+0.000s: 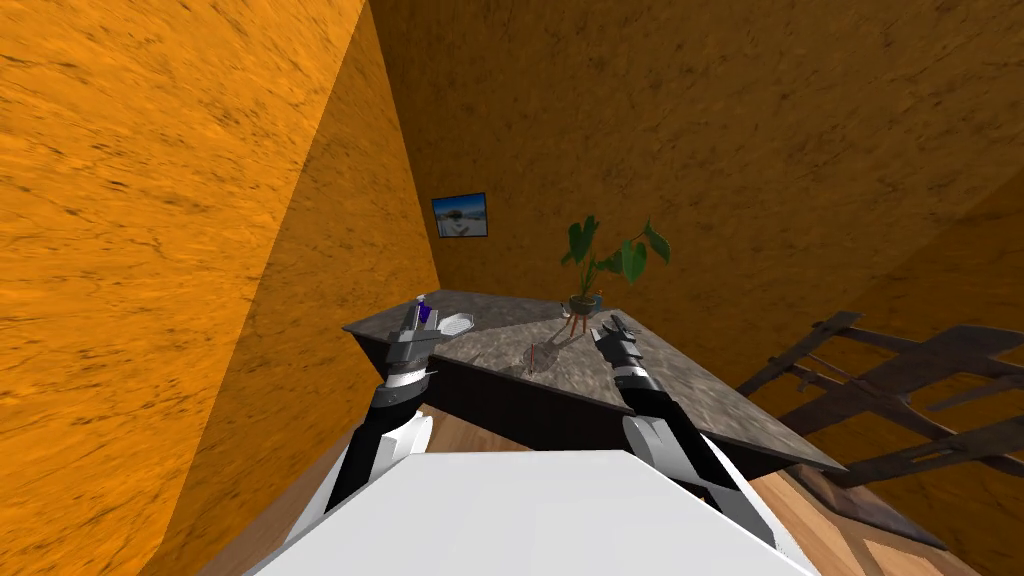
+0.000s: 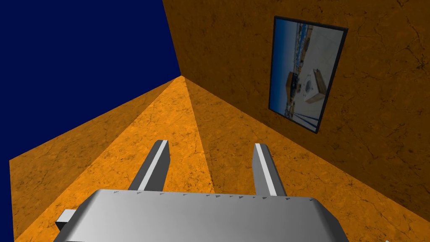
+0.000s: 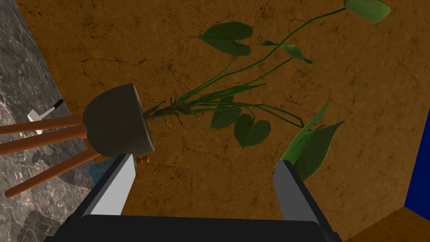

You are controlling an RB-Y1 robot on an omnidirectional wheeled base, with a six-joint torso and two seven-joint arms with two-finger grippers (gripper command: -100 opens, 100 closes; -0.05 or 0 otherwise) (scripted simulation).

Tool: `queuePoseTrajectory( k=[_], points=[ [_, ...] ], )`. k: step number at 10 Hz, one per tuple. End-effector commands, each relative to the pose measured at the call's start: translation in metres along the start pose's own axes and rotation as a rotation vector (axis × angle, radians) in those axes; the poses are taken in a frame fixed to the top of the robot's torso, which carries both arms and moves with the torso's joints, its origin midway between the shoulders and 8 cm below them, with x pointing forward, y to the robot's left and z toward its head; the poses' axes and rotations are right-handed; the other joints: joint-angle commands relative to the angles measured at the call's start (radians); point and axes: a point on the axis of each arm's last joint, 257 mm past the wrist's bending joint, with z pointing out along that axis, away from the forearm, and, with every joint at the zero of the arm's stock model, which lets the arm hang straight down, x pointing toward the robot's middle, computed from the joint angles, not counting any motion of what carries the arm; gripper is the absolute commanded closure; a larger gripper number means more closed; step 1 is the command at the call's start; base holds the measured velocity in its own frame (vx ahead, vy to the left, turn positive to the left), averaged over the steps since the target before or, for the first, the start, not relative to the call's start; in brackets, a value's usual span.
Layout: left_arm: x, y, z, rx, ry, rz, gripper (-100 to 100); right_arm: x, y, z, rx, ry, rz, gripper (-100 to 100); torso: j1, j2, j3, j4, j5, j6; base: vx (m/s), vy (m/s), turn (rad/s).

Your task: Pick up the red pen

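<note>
Spread open, the right gripper [image 3: 204, 161] sits well short of the potted plant [image 3: 115, 122], which stands farther back on the table than the red pen [image 1: 536, 358].

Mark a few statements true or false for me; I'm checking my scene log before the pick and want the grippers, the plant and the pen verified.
1. The right gripper is open with nothing between its fingers. True.
2. The left gripper holds the red pen. False: its fingers are open and empty. A thin reddish thing, likely the red pen, lies on the table between the two arms.
3. The potted plant lies tipped over. False: it stands upright on its wooden legs on the table.
4. The right gripper is close to the potted plant. False: the plant stands farther back on the table.
</note>
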Motion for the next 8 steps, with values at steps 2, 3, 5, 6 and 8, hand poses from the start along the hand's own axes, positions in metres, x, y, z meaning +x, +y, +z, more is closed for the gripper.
queuePoseTrajectory(
  k=[2,3,5,6,8],
  points=[
    [0.0,0.0,0.0,0.0,0.0,0.0,0,-0.012,-0.01,0.0,0.056,-0.02,0.056,-100,0.0,0.0,0.0,0.0,0.0,-0.001,-0.001,0.02,0.115],
    [0.0,0.0,0.0,0.0,0.0,0.0,0,-0.022,-0.015,0.0,0.088,-0.035,0.075,-100,0.0,0.0,0.0,0.0,0.0,0.0,-0.003,0.027,0.141],
    [0.0,0.0,0.0,0.0,0.0,0.0,0,-0.033,-0.023,-0.001,0.133,-0.061,0.119,-100,0.0,0.0,0.0,0.0,0.0,0.0,-0.004,0.025,0.125],
    [0.0,0.0,0.0,0.0,0.0,0.0,0,-0.035,-0.028,-0.002,0.15,-0.071,0.149,-100,0.0,0.0,0.0,0.0,0.0,0.0,-0.005,0.02,0.092],
    [0.0,0.0,0.0,0.0,0.0,0.0,0,-0.047,-0.036,-0.004,0.192,-0.103,0.198,-100,0.001,0.0,0.0,0.0,0.0,-0.001,-0.008,0.027,0.158]
  ],
)
